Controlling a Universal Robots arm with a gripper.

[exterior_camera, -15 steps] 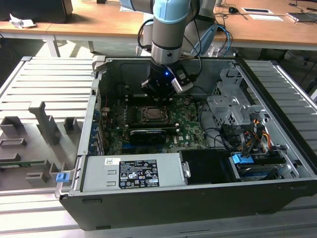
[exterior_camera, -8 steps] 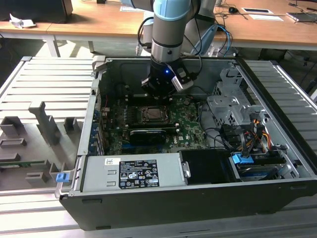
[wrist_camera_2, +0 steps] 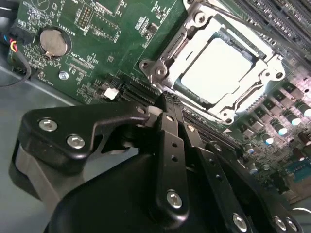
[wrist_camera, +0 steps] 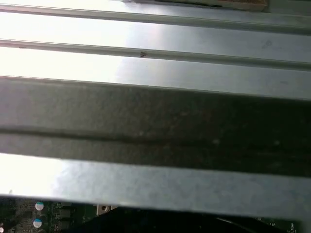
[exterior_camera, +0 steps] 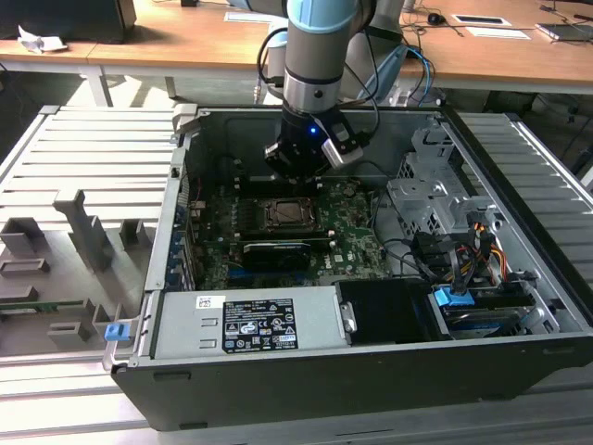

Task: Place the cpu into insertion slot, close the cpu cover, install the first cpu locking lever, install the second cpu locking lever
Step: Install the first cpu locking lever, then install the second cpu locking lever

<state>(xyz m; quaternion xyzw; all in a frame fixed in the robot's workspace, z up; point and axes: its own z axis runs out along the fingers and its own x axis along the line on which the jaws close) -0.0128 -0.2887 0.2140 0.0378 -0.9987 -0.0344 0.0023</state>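
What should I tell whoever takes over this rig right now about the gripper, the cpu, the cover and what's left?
The gripper is shut and holds nothing. It hovers over the green board, just beside the insertion slot.
The cpu sits in the slot.
The cpu cover lies down over it, its window framing the metal top.
Done: cpu placed, cover closed.
Left: the two locking levers. Whether either is latched cannot be told from these views.
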